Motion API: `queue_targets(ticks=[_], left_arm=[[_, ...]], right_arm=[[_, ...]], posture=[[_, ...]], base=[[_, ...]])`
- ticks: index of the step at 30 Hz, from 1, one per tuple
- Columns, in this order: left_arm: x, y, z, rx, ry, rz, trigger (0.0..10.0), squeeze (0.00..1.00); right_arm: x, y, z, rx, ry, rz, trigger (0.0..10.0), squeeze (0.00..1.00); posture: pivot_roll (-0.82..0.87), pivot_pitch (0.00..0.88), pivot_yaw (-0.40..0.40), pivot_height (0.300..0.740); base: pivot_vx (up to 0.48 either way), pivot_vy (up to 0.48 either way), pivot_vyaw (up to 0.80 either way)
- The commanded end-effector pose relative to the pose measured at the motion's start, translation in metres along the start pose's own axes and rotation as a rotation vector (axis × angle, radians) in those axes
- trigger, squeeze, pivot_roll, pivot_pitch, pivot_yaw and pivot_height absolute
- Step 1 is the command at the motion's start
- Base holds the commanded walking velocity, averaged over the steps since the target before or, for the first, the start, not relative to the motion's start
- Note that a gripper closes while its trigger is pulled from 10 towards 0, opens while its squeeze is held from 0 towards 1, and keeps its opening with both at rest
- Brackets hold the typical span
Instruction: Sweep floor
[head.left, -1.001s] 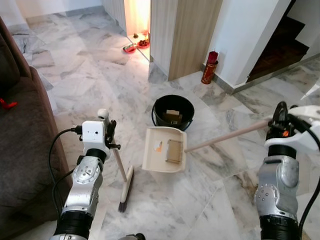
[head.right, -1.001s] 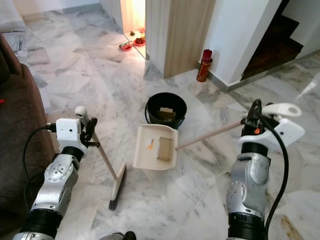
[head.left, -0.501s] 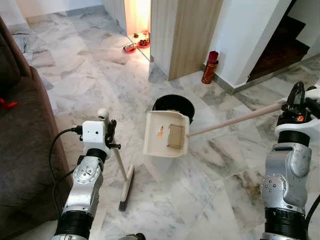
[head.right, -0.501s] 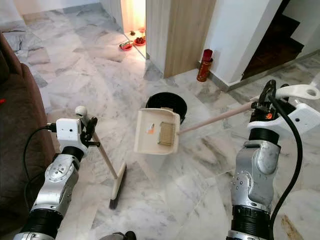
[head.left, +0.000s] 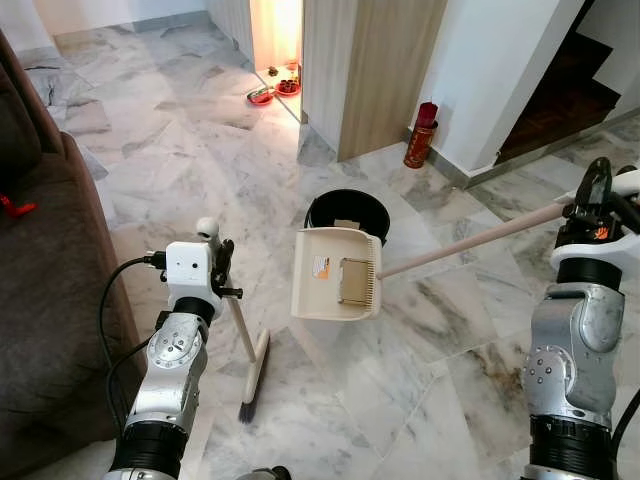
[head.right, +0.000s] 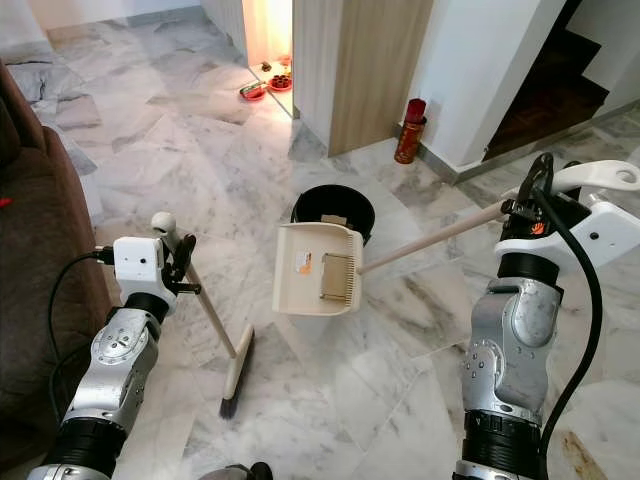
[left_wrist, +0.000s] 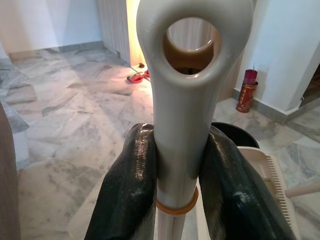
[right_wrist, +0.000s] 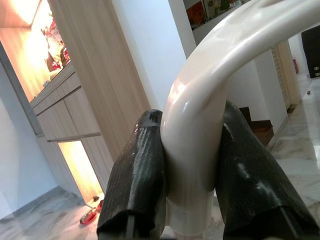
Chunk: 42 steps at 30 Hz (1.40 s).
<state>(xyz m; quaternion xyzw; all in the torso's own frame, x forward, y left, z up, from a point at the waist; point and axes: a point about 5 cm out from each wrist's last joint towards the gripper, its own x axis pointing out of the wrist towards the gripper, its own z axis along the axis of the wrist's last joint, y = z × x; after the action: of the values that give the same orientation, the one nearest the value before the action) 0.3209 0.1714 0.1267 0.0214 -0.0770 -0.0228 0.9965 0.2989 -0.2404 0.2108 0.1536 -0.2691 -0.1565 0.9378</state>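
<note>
Black bucket (head.left: 347, 213) on the marble floor (head.left: 180, 170), holding a tan, box-like item; partly hidden behind the raised dustpan (head.left: 337, 274). Dustpan cream-coloured, held off the floor, tilted, directly in front of the bucket, with a small orange scrap and a comb-like ribbed strip visible on its inner face.

Right end effector (right_wrist: 187, 165) clamped on the curved cream handle end of the dustpan's long pole (head.left: 470, 240), both black fingers (right_wrist: 137, 170) pressed against it. Left end effector (left_wrist: 176, 175) closed around the broom (head.left: 248, 355) handle just below its looped top; broom head resting on the floor near the robot's left side, handle slanted.

Floor of grey-veined white marble tiles. Dark brown sofa (head.left: 40, 260) along the robot's left. Wooden partition panel (head.left: 370, 70) beyond the bucket, white wall (head.left: 480, 70) beside it, red cylindrical canister (head.left: 421, 134) standing at the wall's base. Small red dishes (head.left: 270, 92) on the floor at a warmly lit cabinet recess farther back. Dark stairwell opening at far right.
</note>
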Motion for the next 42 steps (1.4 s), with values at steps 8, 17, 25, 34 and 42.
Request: queue_targets(ticks=[8, 17, 25, 34, 42], left_arm=[[0.0022, -0.0026, 0.0112, 0.014, -0.061, -0.014, 10.0, 0.0], [0.0024, -0.0008, 0.0116, 0.017, -0.061, -0.008, 10.0, 0.0], [0.0027, -0.0012, 0.012, 0.021, -0.062, -0.009, 10.0, 0.0], [0.0023, -0.0014, 0.0115, 0.022, -0.061, -0.009, 10.0, 0.0], [0.0018, -0.0015, 0.0113, 0.023, -0.061, -0.009, 10.0, 0.0]], right_arm=[[0.0039, 0.0065, 0.0217, 0.024, -0.114, 0.019, 10.0, 0.0], [0.0039, 0.0074, 0.0204, 0.026, -0.107, 0.02, 10.0, 0.0], [0.0041, 0.007, 0.0193, 0.024, -0.102, 0.023, 10.0, 0.0], [0.004, 0.0082, 0.018, 0.024, -0.093, 0.027, 10.0, 0.0], [0.0037, 0.0082, 0.0178, 0.022, -0.089, 0.029, 10.0, 0.0]], posture=[[0.17, 0.089, -0.057, 0.74], [0.17, 0.097, -0.056, 0.74], [0.17, 0.1, -0.059, 0.74], [0.17, 0.101, -0.061, 0.74], [0.18, 0.102, -0.062, 0.74]], base=[[0.0, 0.0, 0.0], [0.0, 0.0, 0.0], [0.031, 0.0, 0.0], [0.276, 0.0, 0.0], [0.323, 0.0, 0.0]])
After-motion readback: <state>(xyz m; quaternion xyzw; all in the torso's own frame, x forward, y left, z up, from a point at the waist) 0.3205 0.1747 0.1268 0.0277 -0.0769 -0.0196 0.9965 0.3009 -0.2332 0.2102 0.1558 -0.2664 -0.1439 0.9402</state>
